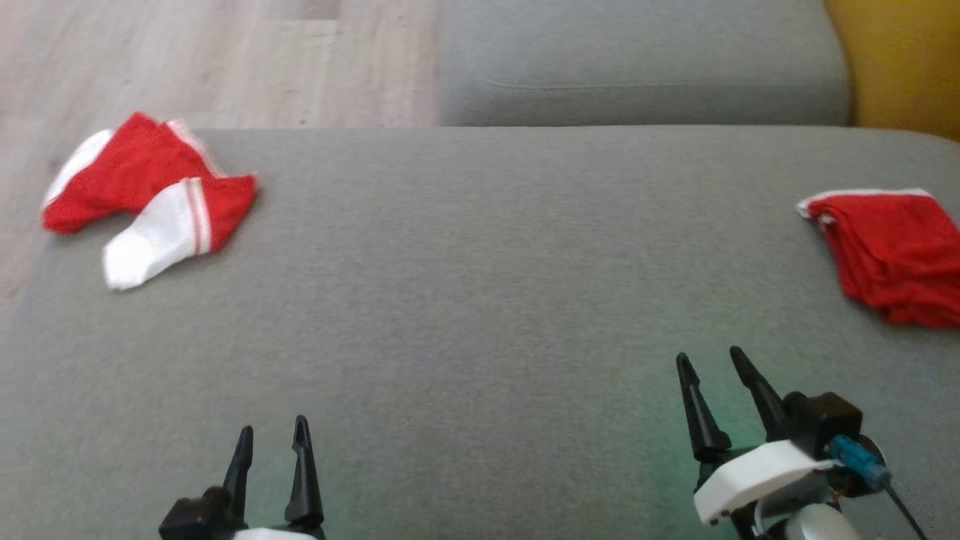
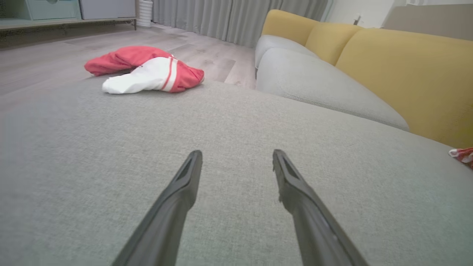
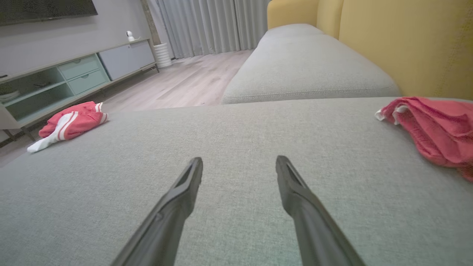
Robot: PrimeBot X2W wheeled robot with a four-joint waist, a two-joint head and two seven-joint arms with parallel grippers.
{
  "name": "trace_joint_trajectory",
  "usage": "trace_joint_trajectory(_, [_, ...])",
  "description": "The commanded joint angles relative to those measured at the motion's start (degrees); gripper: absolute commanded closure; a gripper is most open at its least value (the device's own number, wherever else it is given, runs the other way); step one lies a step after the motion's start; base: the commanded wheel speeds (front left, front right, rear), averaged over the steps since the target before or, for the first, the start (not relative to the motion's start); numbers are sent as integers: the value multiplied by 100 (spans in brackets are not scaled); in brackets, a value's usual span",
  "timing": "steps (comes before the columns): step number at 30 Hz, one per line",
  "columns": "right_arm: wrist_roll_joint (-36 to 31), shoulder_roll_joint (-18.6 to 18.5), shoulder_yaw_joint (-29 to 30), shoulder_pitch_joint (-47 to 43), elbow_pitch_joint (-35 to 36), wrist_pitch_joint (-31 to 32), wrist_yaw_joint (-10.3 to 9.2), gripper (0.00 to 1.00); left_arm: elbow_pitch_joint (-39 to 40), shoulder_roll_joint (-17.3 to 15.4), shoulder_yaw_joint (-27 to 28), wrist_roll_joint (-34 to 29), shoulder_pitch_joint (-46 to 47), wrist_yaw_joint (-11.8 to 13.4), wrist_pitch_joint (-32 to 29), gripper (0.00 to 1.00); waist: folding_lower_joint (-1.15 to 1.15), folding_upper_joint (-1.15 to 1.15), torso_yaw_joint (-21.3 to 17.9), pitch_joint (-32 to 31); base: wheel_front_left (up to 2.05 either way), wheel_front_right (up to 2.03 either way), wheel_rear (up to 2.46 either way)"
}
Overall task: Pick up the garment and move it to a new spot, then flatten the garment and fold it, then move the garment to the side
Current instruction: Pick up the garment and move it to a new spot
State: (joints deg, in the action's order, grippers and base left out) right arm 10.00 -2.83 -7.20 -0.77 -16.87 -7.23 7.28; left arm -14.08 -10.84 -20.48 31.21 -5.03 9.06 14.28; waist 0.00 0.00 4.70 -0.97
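- Left tool [image 1: 274, 424]: 2 long dark fingers standing apart with nothing between them. It sits at the near edge of the grey sofa seat [image 1: 480, 300], tips pointing away from the robot. In the left wrist view the same tool [image 2: 237, 152] has bare grey fabric in its gap.
- Right tool [image 1: 709, 353]: 2 fingers also spread and holding nothing. It is further out over the seat than the left tool, with the fingers leaning slightly left. A white wrist housing [image 1: 757, 469] and a blue connector [image 1: 859, 456] sit behind it. In its own wrist view the tool [image 3: 239, 159] shows only seat fabric between the fingers.
- Red-and-white garment [image 1: 150, 199]: crumpled in 1 heap at the far left corner of the seat, right at its edge and well apart from both tools. A white sleeve with red stripes lies on top, pointing toward the robot.
- Red garment [image 1: 892, 255]: lies in flat layers at the right side of the seat, with a white trim along its far edge. It is nearer the right tool but not touching it.
- Second grey cushion [image 1: 637, 60]: beyond the seat.
- Yellow backrest [image 3: 406, 44]: to the right of both cushions.
- Wood floor [image 1: 210, 52]: beyond the seat on the left.
- Grey curtains [image 3: 210, 26] and a low cabinet [image 3: 74, 74]: along the far walls.
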Motion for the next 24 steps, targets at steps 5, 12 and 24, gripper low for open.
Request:
trace_joint_trajectory(5, [-15, -5, -99, 36, 213, -97, 21, 0, 211, -137, 163, -73, 258, 42, 26, 0, 0, 0, 984, -84, 0, 0, 0])
trace_joint_trajectory(12, [81, -5, -217, -21, 141, -142, 21, 0, 382, -280, 199, -86, 181, 114, -54, 0, 0, 0, 1914, -175, 0, 0, 0])
trace_joint_trajectory(24, [163, -5, -642, 47, 54, -150, 21, 0, 657, -435, 330, -10, -54, 252, -98, 0, 0, 0, 2309, -272, 0, 0, 0])
